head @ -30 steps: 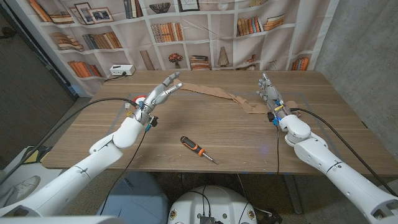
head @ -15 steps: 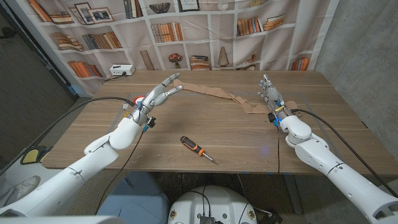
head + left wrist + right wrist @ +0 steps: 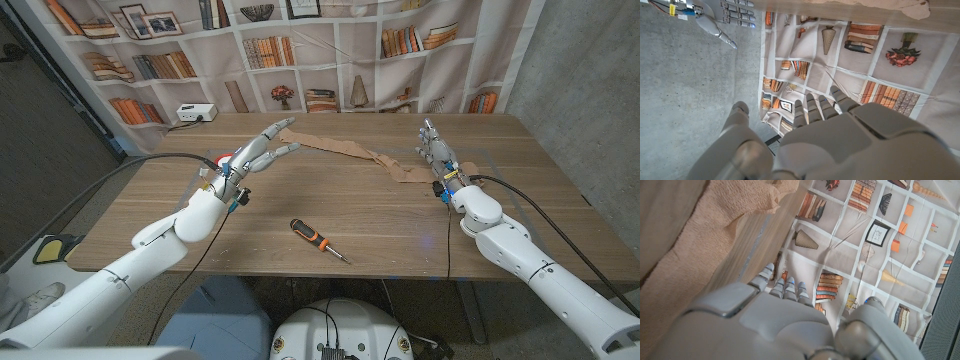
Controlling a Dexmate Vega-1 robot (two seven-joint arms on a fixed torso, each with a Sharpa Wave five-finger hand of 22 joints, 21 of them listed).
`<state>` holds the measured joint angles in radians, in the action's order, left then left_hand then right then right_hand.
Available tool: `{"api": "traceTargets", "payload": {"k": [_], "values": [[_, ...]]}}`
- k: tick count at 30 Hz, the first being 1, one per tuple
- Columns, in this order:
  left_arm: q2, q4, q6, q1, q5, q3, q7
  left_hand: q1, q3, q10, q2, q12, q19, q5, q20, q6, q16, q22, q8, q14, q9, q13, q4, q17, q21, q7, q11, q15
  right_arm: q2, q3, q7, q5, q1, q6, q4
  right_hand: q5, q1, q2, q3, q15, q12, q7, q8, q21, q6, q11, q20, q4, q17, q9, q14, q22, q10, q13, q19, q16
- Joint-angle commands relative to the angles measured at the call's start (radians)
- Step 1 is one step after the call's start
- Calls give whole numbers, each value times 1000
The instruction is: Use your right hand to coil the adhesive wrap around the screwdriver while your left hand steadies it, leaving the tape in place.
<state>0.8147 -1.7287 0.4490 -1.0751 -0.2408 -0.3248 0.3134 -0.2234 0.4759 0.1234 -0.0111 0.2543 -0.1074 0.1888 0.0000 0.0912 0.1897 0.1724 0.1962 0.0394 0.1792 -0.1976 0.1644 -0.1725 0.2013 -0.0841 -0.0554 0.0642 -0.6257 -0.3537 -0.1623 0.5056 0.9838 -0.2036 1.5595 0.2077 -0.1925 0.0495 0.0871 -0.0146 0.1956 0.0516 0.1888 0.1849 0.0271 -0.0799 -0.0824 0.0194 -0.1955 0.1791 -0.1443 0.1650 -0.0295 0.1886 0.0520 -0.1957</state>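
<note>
Left hand (image 3: 258, 149) shifted above wooden table (image 3: 380, 215) (bookshelf backdrop (image 3: 300, 50)).

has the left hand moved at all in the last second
Yes, slightly. In the head view the left hand has drifted right and a little toward the table's near edge, its fingertips slightly past the end of the tan adhesive wrap. The screwdriver lies untouched.

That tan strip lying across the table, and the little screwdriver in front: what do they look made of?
The tan strip looks like a soft, crinkled fabric wrap, matte, with a crepe-like weave that shows in the right wrist view. The screwdriver seems to have a black and orange handle, likely plastic or rubber, and a thin metal shaft. The table looks like wood or wood-grain laminate.
</note>
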Motion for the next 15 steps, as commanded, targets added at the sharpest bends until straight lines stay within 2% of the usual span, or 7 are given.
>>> {"api": "traceTargets", "payload": {"k": [1,5,7,15], "values": [[14,-37,-42,-5,-124,3,42,-11,7,2,2,-6,-4,5,4,10,-3,-1,6,-6,2,-3,3,-2,-1,2,-2,4,4,8,30,22,7,-36,-27,1,-11,-5,1,2,5,1,4,-2,3,-1,4,8,-2,4,-15,5,-5,5,-10,2],[19,-53,-64,-10,-154,4,54,-15,8,2,3,-8,-3,6,7,11,-4,-1,5,-7,2,-3,4,-2,-2,-1,-3,5,-1,10,36,17,5,-47,-30,1,-14,-9,2,5,4,0,3,-4,4,0,8,9,-2,4,-24,5,-7,5,-18,5],[17,-57,-70,-15,-163,5,67,-19,7,2,7,-9,0,6,22,14,-4,0,5,-8,2,-3,4,-2,-4,-2,-3,5,-1,12,37,21,6,-47,-30,1,-14,-10,3,5,4,0,3,-4,4,0,8,9,-2,4,-26,5,-7,5,-20,5],[41,-88,-94,-31,-204,12,83,-24,6,1,13,-11,1,6,22,11,-7,0,2,-15,1,-3,4,-2,-6,-7,-8,11,-3,13,41,23,10,-49,-33,1,-15,-12,4,6,4,1,4,-3,2,-2,9,10,-2,4,-26,5,-7,5,-20,4]]}}
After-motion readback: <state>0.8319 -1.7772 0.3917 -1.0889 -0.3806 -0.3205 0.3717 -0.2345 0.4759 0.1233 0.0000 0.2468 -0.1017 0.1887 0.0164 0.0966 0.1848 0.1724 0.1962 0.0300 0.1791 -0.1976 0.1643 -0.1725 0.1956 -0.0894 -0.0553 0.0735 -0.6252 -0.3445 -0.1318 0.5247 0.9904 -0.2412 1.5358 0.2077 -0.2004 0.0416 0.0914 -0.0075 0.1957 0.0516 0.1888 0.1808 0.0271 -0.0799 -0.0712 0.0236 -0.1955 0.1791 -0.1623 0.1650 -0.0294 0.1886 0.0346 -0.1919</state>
